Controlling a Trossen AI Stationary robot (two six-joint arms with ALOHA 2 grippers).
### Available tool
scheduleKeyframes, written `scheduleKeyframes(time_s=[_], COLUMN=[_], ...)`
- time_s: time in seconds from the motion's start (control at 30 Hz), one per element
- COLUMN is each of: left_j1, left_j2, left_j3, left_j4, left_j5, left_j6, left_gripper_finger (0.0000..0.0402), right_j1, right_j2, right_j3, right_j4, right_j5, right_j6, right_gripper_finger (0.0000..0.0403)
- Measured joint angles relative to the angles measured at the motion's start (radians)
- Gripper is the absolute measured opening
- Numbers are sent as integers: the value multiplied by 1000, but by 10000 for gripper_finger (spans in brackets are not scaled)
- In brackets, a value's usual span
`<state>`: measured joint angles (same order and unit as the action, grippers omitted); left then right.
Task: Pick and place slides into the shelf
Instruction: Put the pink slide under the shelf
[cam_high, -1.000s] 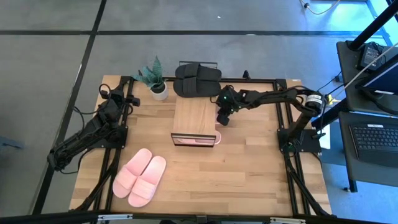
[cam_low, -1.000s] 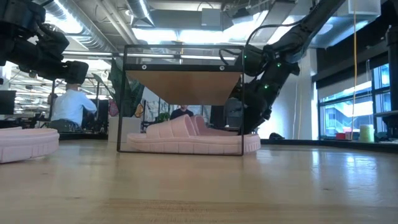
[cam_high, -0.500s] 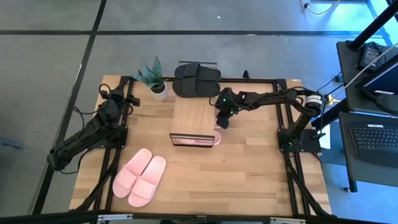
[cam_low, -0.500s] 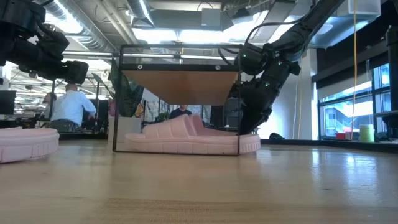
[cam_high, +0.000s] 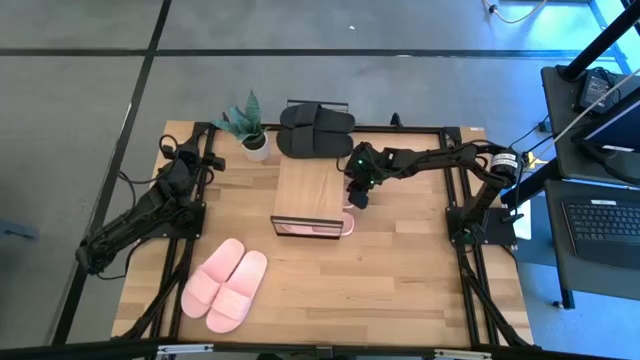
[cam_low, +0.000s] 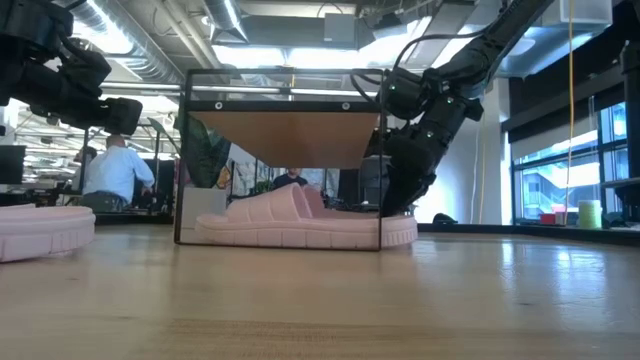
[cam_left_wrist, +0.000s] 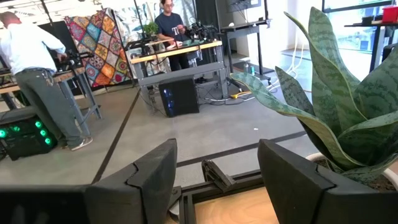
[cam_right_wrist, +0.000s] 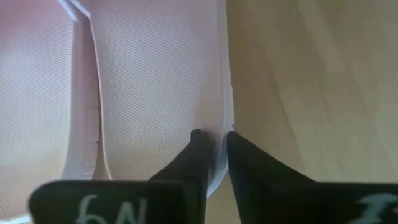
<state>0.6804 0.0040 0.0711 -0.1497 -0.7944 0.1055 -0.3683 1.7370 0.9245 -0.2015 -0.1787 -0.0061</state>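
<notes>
Beside shelf (cam_high: 312, 188) | right tool (cam_high: 356, 200) at pink slide (cam_low: 300, 222) | plant (cam_high: 247, 125) behind, black slides (cam_high: 315, 127) on top

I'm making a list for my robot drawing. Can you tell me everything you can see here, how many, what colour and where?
Small rack with light wood top board and thin black metal frame: one, mid-table.
Light pink soft slides under the rack: one pair, one edge poking out on the right arm's side.
Light pink soft slides in the open: one pair, near front-left of the table.
Black soft slides: one pair, on top of the rack at its far end.
Green potted plant in a white pot: one, far edge, left of the black slides.
People: at least two, in the room beyond.
Left end effector: open, by the plant.
Right end effector: at the pink slide's edge beside the rack.
</notes>
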Motion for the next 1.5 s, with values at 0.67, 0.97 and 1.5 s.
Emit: scheduleKeyframes(time_s=[0.67, 0.97, 1.5], left_j1=[0, 0, 0], left_j2=[0, 0, 0], left_j3=[0, 0, 0], left_j4=[0, 0, 0], left_j5=[0, 0, 96], left_j6=[0, 1, -51], left_gripper_finger=[217, 217, 217], right_j1=[0, 4, 9], right_j2=[-1, -33, -290], right_j3=[0, 0, -1], right_j4=[3, -14, -375], right_j5=[2, 76, 386], right_j6=[1, -28, 79], right_gripper_finger=[219, 225, 225])
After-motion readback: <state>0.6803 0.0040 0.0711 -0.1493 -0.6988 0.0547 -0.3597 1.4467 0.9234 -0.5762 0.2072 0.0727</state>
